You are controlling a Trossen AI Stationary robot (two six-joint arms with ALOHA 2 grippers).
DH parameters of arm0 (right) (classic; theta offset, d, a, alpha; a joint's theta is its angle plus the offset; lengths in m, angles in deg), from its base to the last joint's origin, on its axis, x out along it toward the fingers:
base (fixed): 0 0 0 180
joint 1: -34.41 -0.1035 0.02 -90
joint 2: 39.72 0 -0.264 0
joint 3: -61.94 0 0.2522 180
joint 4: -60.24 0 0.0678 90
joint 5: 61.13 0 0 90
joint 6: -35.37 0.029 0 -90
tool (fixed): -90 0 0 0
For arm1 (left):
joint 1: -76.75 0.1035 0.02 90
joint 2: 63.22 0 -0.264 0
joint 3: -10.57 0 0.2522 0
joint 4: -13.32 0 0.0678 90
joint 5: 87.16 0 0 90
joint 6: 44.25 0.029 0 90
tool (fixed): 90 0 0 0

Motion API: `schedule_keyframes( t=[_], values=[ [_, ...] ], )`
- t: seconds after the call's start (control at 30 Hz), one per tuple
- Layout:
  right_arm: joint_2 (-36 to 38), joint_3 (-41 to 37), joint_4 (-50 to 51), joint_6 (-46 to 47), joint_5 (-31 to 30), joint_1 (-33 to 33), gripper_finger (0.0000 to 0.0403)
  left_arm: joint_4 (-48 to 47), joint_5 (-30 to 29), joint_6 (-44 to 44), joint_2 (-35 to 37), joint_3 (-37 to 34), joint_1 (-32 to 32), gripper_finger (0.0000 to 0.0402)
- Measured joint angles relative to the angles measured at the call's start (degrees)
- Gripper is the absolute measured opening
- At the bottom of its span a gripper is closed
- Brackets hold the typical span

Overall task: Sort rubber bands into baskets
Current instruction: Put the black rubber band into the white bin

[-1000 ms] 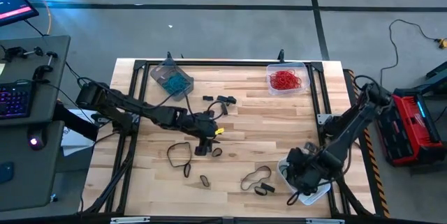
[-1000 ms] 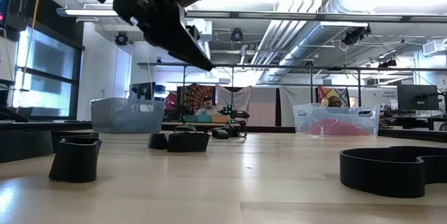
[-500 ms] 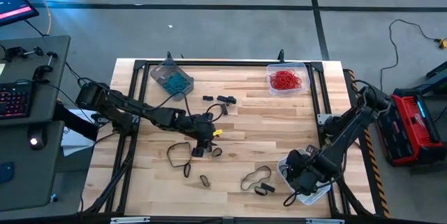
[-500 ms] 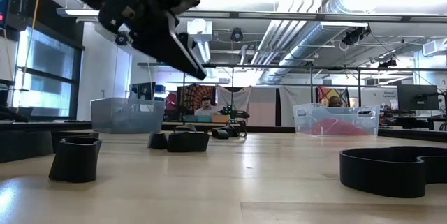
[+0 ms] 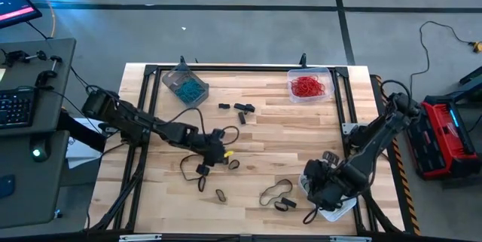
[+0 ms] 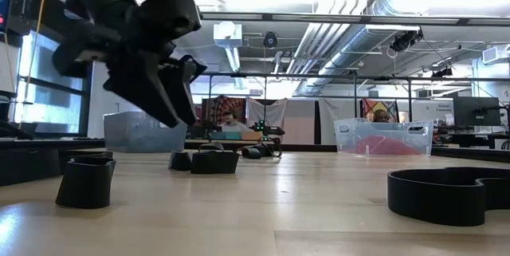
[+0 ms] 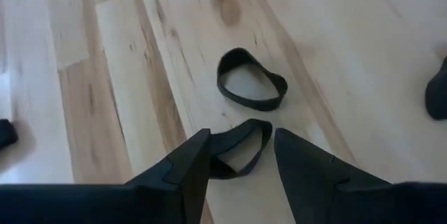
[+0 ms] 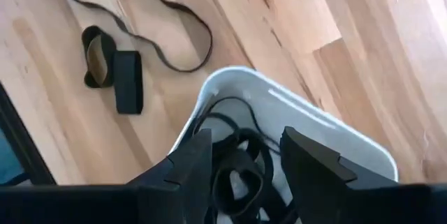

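Observation:
My left gripper [image 7: 241, 155] [image 5: 205, 165] hangs open a little above the table's near-left middle. A small black rubber band [image 7: 237, 148] lies on the wood below the gap between its fingers, untouched, and a second small black band [image 7: 250, 88] lies just beyond. My right gripper [image 8: 244, 151] [image 5: 320, 189] is open above the whitish basket [image 8: 328, 130] at the near right, which holds black bands [image 8: 234, 182]. At the far edge stand the grey-tinted basket [image 5: 184, 84] with teal bands and the clear basket [image 5: 309, 85] with red bands.
More black bands lie loose on the wood: a large loop [image 5: 192, 165], small ones [image 5: 221, 194] [image 5: 233, 163], a long loop [image 5: 275, 191] beside a short band [image 5: 285, 204] next to the whitish basket, and a few toward the far side. A black frame [image 5: 226, 68] rims the table.
My left gripper has come down and gone toward the table's near-left, rolling somewhat, and now hangs over the small black bands. My right arm has shifted slightly above the whitish basket.

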Motion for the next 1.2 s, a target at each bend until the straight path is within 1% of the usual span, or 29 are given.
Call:
schedule_keyframes(
  t=[0.1, 0.27, 0.47, 0.53, 0.6, 0.73, 0.8, 0.93, 1.1, 1.2],
  values=[
    [0.0, -0.32, -0.23, -1.81, -0.02, 1.12, 0.0161, 0.03, -2.73, 2.53, -0.76, -0.02, -1.38, 0.0158],
    [-0.02, -0.33, -0.93, -4.6, -0.53, 2.4, 0.0161, 0.43, -4.86, 5.94, -4.13, 0.0, -2.54, 0.0161],
    [-0.02, -0.33, -1.68, -6.2, -1.59, 2.96, 0.0161, 1.42, -7.34, 6.14, -6.93, 0.0, -2.56, 0.0156],
    [-0.02, -0.35, -2.2, -6.85, -1.96, 2.96, 0.0161, 1.44, -7.41, 6.16, -6.96, 0.01, -2.56, 0.0141],
    [-0.02, -0.35, -2.88, -7.38, -3.0, 2.96, 0.0161, 1.66, -7.44, 6.65, -6.96, 0.02, -2.56, 0.0115],
    [-0.03, -0.37, -7.02, -10.45, -10.4, 2.96, 0.0161, 2.56, -7.44, 6.29, -6.79, 0.02, -2.52, 0.0036],
    [-0.28, -0.37, -10.57, -13.95, -13.36, 2.98, 0.0161, 3.32, -7.38, 4.43, -6.4, 0.02, -2.27, 0.001],
    [-1.79, -0.37, -16.71, -20.66, -16.8, 4.16, 0.0161, 6.45, -7.37, -0.03, -5.06, 0.08, -1.73, 0.0011],
    [-5.61, -0.39, -24.88, -28.78, -19.58, 7.75, 0.0161, 12.75, -7.61, -4.9, -3.68, 1.64, -0.94, 0.0003],
    [-8.02, -0.39, -30.96, -35.24, -22.16, 10.36, 0.0161, 13.77, -10.53, -5.27, -3.73, 3.84, -0.66, 0.0002]
  ],
)
